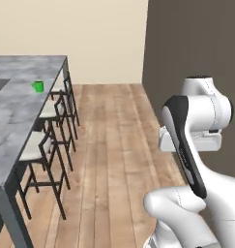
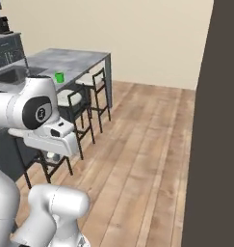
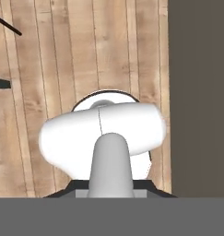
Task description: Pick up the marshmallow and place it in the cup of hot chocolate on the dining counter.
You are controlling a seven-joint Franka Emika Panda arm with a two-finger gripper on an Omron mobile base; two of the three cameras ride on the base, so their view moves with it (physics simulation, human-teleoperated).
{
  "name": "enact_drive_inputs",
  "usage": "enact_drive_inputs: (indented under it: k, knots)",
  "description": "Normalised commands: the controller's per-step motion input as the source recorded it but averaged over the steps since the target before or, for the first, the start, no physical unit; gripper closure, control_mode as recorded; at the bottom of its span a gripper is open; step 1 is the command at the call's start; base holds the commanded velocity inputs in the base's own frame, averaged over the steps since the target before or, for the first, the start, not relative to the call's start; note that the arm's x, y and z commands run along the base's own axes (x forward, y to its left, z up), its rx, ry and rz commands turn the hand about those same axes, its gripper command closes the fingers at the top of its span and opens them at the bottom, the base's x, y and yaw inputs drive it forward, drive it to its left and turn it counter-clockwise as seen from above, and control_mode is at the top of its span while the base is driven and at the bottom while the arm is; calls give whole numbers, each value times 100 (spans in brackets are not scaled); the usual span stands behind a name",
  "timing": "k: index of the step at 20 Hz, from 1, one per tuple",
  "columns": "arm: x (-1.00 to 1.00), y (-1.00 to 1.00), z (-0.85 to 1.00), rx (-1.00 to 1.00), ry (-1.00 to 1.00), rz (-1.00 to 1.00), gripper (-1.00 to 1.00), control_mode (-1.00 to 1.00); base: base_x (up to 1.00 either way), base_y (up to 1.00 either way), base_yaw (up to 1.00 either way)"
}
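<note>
- In the left base view, the dining counter is running along the left side as a long grey-veined marble slab, its near corner coming down toward the lower left edge and its far end stopping short of the cream back wall.
- The cup of hot chocolate is standing upright on that slab toward its far end, near the edge above the stools; it is small and bright green, and at this size its handle direction is hard to make out.
- Wide bare plank floor is lying open between the stools and the arm, with a dark wall panel closing the right side.
- In the right base view, the counter is stretching away at the upper left, the green cup sitting close to its stool-side edge; black-legged, cream-seated stools are tucked under the overhang, and open wooden floor is spreading across the middle up to the dark panel on the right.
- In the hand view, the camera is looking down at wooden planks beside the dark panel; the gripper's fingertips are not distinguishable here, so I cannot tell how far apart they are or whether they are holding anything.
</note>
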Motion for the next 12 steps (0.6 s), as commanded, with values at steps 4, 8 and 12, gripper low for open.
enact_drive_inputs:
  k: [4, 8, 12]
  knots:
    - [0, 0, 0, 0, 0, 0, 100, 100, 100, -74, 52]
    - [0, 0, 0, 0, 0, 0, 100, 100, 100, -75, 52]
    - [0, 0, 0, 0, 0, 0, 100, 100, 100, -78, 52]
